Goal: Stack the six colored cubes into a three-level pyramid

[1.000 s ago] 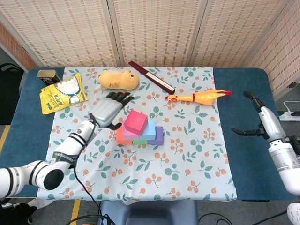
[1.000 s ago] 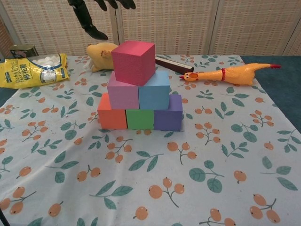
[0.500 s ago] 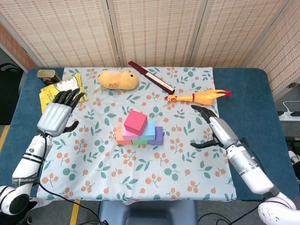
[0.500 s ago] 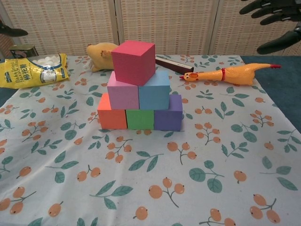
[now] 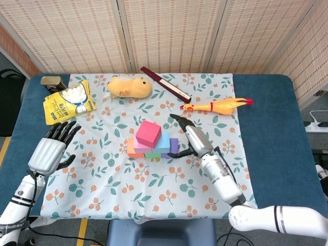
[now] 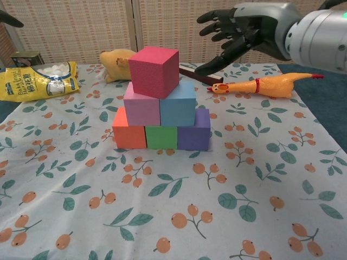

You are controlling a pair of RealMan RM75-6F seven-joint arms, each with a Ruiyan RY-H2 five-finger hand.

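The pyramid (image 5: 152, 142) stands complete in the middle of the flowered cloth (image 5: 154, 189): orange, green and purple cubes below, lilac and blue above, the pink cube (image 6: 154, 71) on top, turned slightly askew. It lies just to the left of the right hand (image 5: 187, 137), whose fingers are spread and empty, near the purple cube (image 6: 194, 130). The left hand (image 5: 48, 149), also spread and empty, hangs well apart over the tabletop's edge. Any straightening of the top cube would likely fall to the nearer right hand.

Both hands (image 5: 50, 152) (image 5: 192, 139) empty, fingers spread.
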